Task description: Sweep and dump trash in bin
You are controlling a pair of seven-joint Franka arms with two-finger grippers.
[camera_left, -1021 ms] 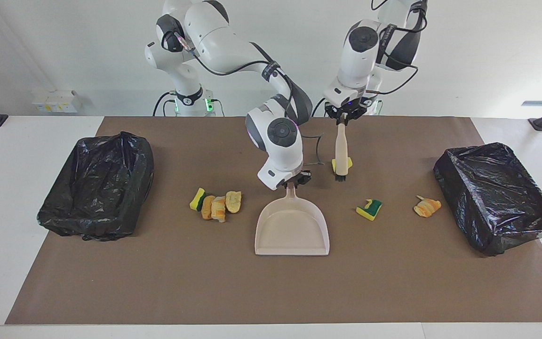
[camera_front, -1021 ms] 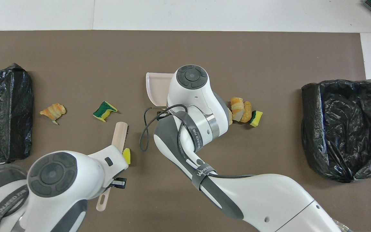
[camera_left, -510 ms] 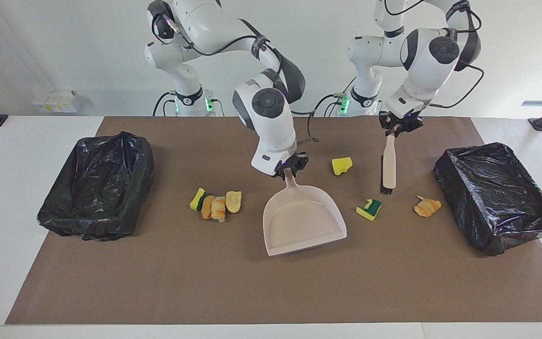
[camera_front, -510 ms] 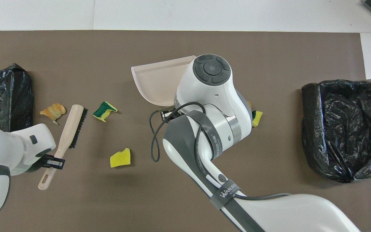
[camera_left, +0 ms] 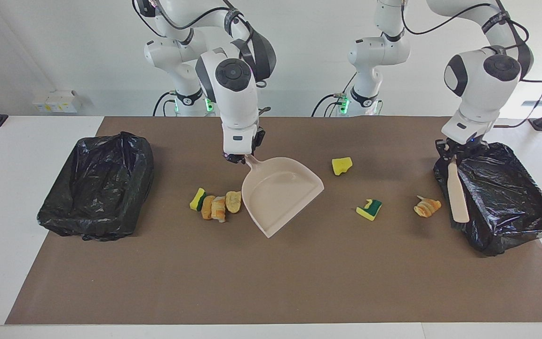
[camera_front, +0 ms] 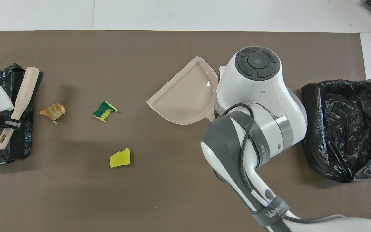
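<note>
Trash on brown mat: cluster [camera_left: 216,205] of green-backed sponge chunk plus three bread bits, clear of raised dustpan [camera_left: 280,194]. Plain yellow sponge piece [camera_left: 341,165] alone. Green-yellow sponge chunk [camera_left: 369,209] beside croissant bit [camera_left: 426,206], near bin [camera_left: 501,197] at left arm's end.

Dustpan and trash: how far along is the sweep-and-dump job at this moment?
Nothing is swept yet: the dustpan looks empty, and no trash shows in either bin. In hand: the right gripper is shut on the dustpan's handle beside the cluster of pieces; the left gripper is shut on the brush over the bin at its end. Left: the cluster, yellow sponge, green-backed sponge, croissant bit, then dumping.
</note>
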